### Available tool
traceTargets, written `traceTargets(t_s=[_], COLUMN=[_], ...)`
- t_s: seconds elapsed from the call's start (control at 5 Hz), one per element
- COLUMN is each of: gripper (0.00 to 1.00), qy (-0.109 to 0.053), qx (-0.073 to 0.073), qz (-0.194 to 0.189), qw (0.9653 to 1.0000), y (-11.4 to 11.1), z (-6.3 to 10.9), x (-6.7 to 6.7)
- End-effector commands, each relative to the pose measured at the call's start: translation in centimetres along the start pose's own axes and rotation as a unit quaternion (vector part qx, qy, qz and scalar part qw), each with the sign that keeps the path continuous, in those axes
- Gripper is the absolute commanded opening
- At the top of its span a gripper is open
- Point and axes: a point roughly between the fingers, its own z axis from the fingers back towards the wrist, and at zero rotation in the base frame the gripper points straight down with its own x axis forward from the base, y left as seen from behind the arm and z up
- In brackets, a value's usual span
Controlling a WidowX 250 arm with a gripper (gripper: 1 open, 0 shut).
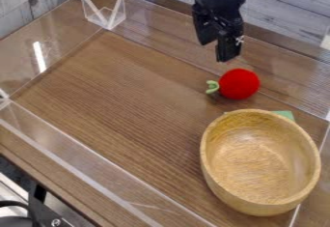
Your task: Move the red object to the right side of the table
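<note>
The red object (237, 83), a small round toy fruit with a green leaf on its left side, lies on the brown wood-grain table (129, 96) toward the right. My black gripper (218, 42) hangs above it and slightly to the left, pointing down. Its fingers stand open with nothing between them, and a clear gap separates them from the red object.
A large light wooden bowl (261, 161) stands at the front right, just below the red object. A green patch (283, 117) shows behind the bowl's rim. Low clear acrylic walls (103, 11) border the tabletop.
</note>
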Motion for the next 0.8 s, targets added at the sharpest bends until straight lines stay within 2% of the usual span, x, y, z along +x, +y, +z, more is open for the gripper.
traceTargets(t_s=[0.0,0.2,0.6], gripper=[1.00,1.00,1.00], qy=[-0.056,-0.063,-0.068], qx=[0.033,0.036,0.033], qz=[-0.006,-0.007,-0.019], qw=[0.9979,0.9974,0.9970], y=[0.41,0.36,-0.12], z=[3.71,4.03,3.30], x=[1.50,1.62,1.79])
